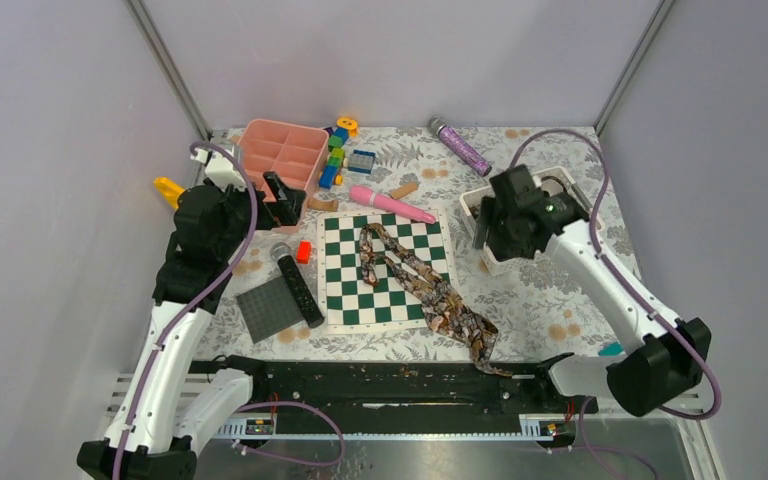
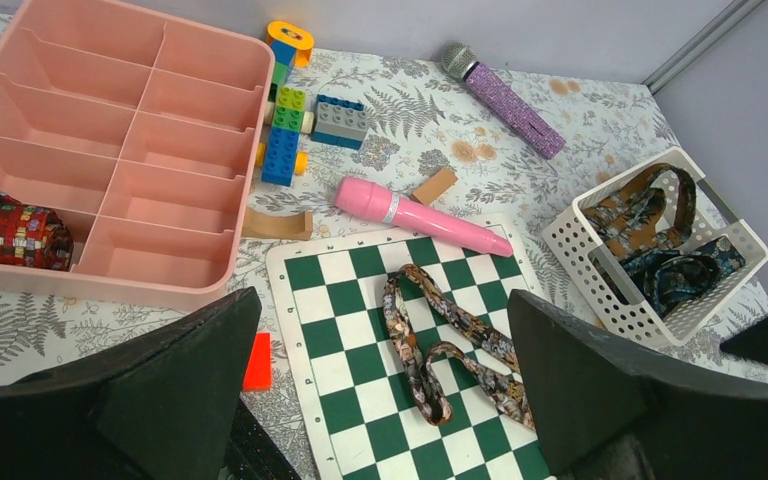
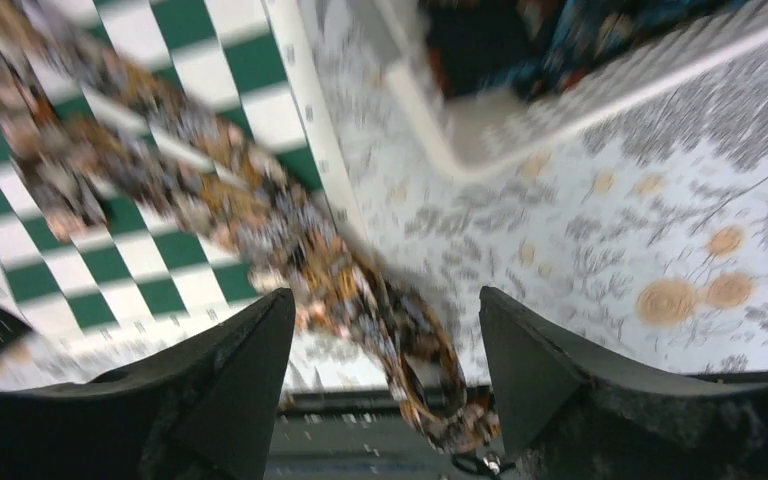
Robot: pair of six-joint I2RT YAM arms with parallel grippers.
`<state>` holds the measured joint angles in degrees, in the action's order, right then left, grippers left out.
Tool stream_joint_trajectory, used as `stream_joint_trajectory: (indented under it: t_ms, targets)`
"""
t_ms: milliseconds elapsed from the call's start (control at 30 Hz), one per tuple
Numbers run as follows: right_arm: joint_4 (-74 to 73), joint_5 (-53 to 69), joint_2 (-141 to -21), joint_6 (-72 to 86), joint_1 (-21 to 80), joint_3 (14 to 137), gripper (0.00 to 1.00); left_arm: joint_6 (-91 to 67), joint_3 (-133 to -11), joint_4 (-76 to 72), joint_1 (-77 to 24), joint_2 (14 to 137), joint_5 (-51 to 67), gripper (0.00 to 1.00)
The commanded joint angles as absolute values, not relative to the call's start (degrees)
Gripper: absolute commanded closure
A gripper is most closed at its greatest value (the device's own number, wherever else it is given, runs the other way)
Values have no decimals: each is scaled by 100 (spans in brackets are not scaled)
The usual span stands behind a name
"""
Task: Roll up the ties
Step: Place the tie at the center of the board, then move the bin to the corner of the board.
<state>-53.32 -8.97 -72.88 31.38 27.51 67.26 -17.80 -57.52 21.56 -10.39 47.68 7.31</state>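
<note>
- Right gripper [image 3: 382, 295]: jaws are seen apart and nothing is held between them; the wrist view is blurred.
- Below that gap, at lower centre of the right wrist view, the wide end of the loose tie [image 3: 260, 210] is seen. Its length runs away toward the upper left.
- Left gripper [image 2: 380, 295]: jaws are spread fully and are empty. The tie's narrow, doubled-back end is framed just ahead of them.
- In the top view the tie lies diagonally across the chessboard [image 1: 345, 290], from upper centre to lower right. Its wide end is draped over the near table edge.
- Judged: the left arm is nearer the narrow end, the right arm the wide end.
- More ties [image 2: 660, 240] are heaped in the white basket [image 2: 600, 290] at right.
- A rolled coil [image 2: 10, 235] is noted in the pink tray [image 2: 110, 285], lower left.
</note>
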Motion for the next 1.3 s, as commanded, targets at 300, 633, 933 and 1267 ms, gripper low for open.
stream_joint_trajectory:
  t_ms: [300, 633, 933, 1267]
  targets:
    - [-4741, -1514, -7942, 3971, 836, 6967, 26, -1659, -5640, 1970, -1006, 4781, 931, 1]
    - [-4210, -1050, -8603, 3998, 166, 6517, 36, -1639, -5548, 1934, -1010, 4766, 978, 1]
    - [-3261, 251, -9331, 4488, 173, 6324, 75, -1626, -5475, 1950, -1011, 4712, 979, 1]
    - [-2439, 812, -10303, 5513, 804, 7074, 81, -1626, -5423, 2004, -1011, 4685, 976, 1]
